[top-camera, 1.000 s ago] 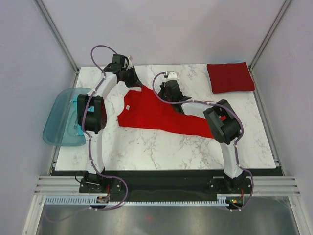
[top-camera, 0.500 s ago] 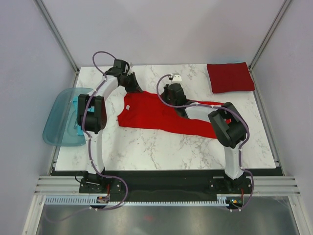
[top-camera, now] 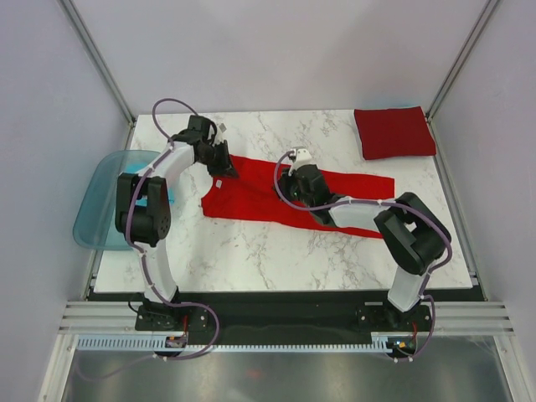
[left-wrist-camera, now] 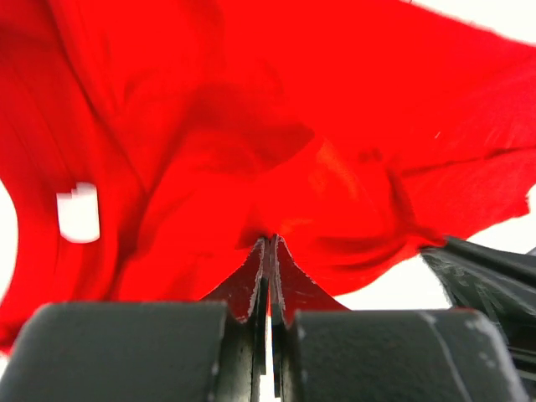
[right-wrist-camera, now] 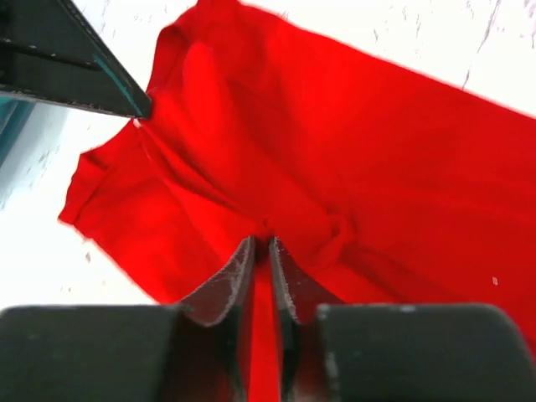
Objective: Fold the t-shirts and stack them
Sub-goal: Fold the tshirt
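A red t-shirt (top-camera: 260, 199) lies partly folded across the middle of the marble table (top-camera: 251, 251), its white neck label facing up on the left. My left gripper (top-camera: 224, 164) is shut on the shirt's far left edge; the pinched cloth fills the left wrist view (left-wrist-camera: 270, 243). My right gripper (top-camera: 303, 186) is shut on the shirt's far edge near the middle, and the cloth bunches at its tips (right-wrist-camera: 261, 243). A darker red folded t-shirt (top-camera: 394, 131) lies flat at the far right corner.
A translucent teal bin (top-camera: 107, 201) hangs off the table's left edge. Grey walls and frame posts close in the back and sides. Bare marble shows in front of the shirt and at the far middle.
Both grippers have drawn the shirt's far edge toward the near side, folding it over. The shirt now looks narrower front to back. The right arm's elbow has swung right and nearer.
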`<state>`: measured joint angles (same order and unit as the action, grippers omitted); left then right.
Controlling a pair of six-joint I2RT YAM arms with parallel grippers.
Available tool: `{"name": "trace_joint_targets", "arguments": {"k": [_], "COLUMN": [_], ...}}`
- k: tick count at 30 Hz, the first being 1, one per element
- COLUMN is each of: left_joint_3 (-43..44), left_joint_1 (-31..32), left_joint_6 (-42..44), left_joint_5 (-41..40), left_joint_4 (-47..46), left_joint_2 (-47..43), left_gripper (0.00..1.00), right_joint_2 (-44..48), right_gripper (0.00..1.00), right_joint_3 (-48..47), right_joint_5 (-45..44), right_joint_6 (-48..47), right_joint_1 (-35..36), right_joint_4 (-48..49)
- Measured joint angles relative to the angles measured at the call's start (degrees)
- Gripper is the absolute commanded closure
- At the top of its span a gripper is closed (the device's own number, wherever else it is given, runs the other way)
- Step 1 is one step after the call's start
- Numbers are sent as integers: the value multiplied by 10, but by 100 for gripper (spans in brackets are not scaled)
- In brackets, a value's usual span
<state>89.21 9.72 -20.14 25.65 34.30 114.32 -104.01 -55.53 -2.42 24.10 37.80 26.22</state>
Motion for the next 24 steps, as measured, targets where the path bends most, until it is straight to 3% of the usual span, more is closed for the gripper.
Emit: {"name": "trace_joint_targets", "arguments": {"k": [1,6,13,21,24], "left_joint_3": [-10,-58,-97,-109,-108], "left_joint_1": [1,2,5,8,8], "left_joint_6": [3,20,29,36,37], "left_joint_5": [0,-1,-14,-32,-39], "left_joint_4": [0,0,1,0,0], "left_joint_2": [-6,-20,-20,-24,-24], "left_gripper": [98,98,98,98,98], "right_joint_2": [12,46,25,-21,-40], "right_gripper": [73,64,66,61,71], "right_joint_3": [16,48,-5,-76,-106], "right_joint_5": [5,19,56,67,43], "right_joint_6": [0,-1,-6,-14,-18], "right_joint_1": [2,1,-1,8,19], "right_joint_4": [5,11,-15,-83,-117]}}
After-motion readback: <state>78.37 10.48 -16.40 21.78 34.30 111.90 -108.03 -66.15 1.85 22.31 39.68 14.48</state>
